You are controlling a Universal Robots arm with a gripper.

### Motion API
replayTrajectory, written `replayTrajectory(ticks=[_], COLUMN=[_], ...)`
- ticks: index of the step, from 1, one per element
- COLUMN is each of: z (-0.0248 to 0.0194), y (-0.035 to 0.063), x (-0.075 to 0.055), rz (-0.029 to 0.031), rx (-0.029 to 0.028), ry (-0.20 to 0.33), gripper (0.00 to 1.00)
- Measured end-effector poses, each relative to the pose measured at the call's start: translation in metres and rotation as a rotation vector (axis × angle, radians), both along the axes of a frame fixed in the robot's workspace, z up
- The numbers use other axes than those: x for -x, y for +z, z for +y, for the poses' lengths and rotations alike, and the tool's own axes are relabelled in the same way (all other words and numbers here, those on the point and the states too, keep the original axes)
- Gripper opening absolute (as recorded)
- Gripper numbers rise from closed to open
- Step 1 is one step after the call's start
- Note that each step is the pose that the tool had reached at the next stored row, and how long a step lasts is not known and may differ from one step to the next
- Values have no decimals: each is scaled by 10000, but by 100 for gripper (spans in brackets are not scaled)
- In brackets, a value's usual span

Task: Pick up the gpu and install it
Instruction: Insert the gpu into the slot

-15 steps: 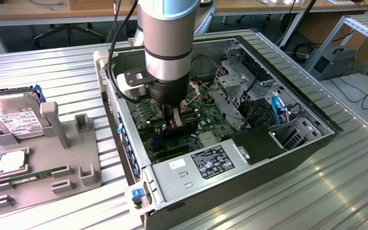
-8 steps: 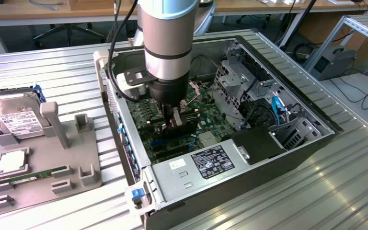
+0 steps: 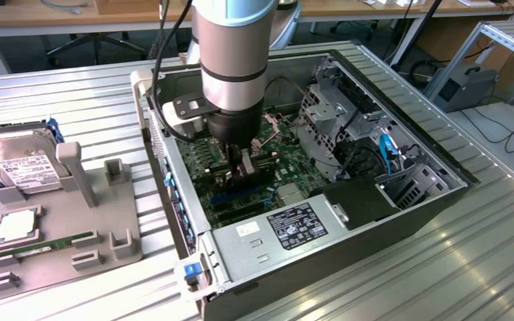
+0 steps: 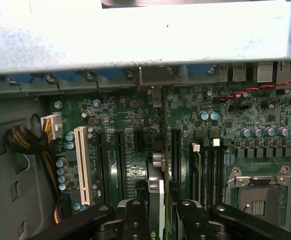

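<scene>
Black fingers of the end effector (image 4: 161,217) are standing partly closed, pinching the top edge of the gpu (image 4: 163,165), a thin dark expansion card with a silver metal end bracket, seen edge-on in the wrist view. The card is hanging directly below the end effector, held upright on its long edge, inside the open grey metal computer case (image 3: 417,200). Its long axis is running along the row of black expansion slots (image 4: 119,165) on the green motherboard (image 4: 135,112), parallel to the cream-coloured slot (image 4: 82,160) further off. The bracket end is pointing toward the rear wall of the case, where the silver bracket is sitting just at the back-panel opening (image 4: 153,76). Whether the card's lower edge is already touching a slot cannot be told. In the exterior view the silver arm is reaching straight down into the case, with the end effector (image 3: 241,175) just above the board.
</scene>
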State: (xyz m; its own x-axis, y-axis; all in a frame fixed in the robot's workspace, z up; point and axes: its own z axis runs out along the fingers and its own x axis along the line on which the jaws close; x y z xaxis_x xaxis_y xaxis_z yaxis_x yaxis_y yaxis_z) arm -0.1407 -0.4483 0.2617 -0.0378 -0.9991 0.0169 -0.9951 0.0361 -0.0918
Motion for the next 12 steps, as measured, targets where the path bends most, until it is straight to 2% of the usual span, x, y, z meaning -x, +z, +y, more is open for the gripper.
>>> replayTrajectory(ticks=[3,12], z=[16,16], y=[-5,-34], x=[-1,0], rz=[-1,3], rx=[-1,4], ry=[23,-1], gripper=[27,27])
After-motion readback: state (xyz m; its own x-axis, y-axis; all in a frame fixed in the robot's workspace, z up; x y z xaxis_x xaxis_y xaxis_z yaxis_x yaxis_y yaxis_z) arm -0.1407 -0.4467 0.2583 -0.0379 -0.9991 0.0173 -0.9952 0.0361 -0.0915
